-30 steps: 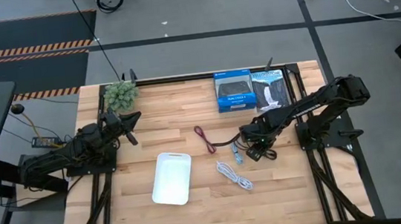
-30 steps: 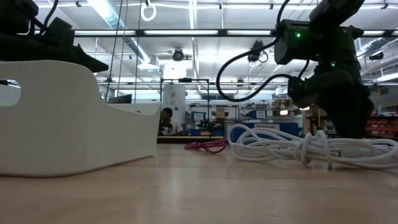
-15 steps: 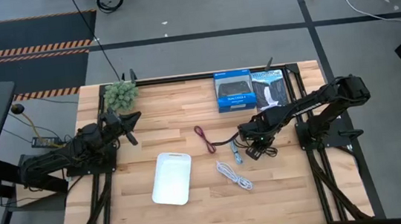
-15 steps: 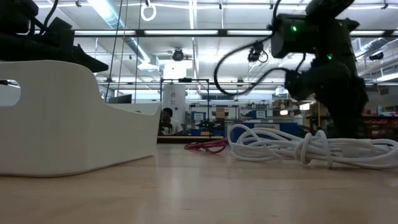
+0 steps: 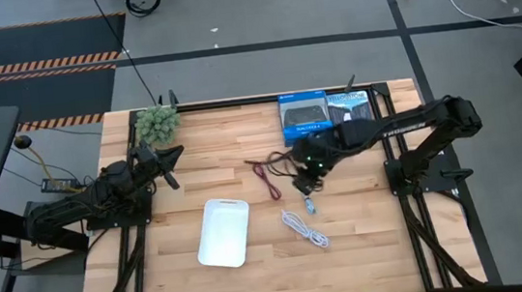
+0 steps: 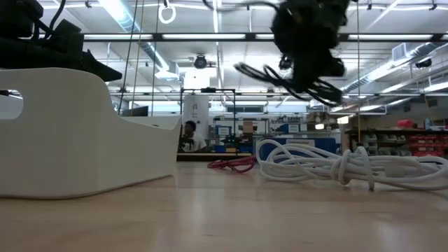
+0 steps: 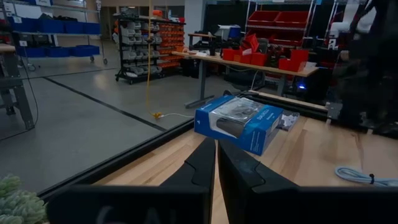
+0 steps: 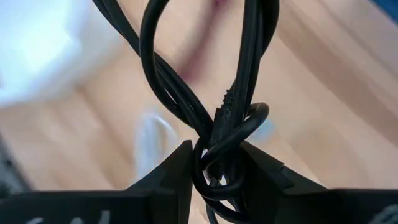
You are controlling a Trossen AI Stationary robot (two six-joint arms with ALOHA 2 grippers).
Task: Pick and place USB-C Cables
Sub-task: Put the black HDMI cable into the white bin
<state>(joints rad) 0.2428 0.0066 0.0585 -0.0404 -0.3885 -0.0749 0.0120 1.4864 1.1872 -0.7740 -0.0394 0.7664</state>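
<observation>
High view: the left gripper (image 5: 168,165) is parked at the table's left edge, fingers seen pressed together in its wrist view. The white tray (image 5: 224,231) lies toward the front, left of centre. The dark red cable (image 5: 266,180) is stretched on the wood between tray and the right gripper (image 5: 308,165), which is clamped on the black cable (image 8: 211,118), held clear of the table. The tray is judged the likely drop point, lying to the gripper's left and forward. The light-blue cable (image 5: 308,200) and white cable (image 5: 305,229) remain below; two blue boxes (image 5: 326,116) stand behind.
</observation>
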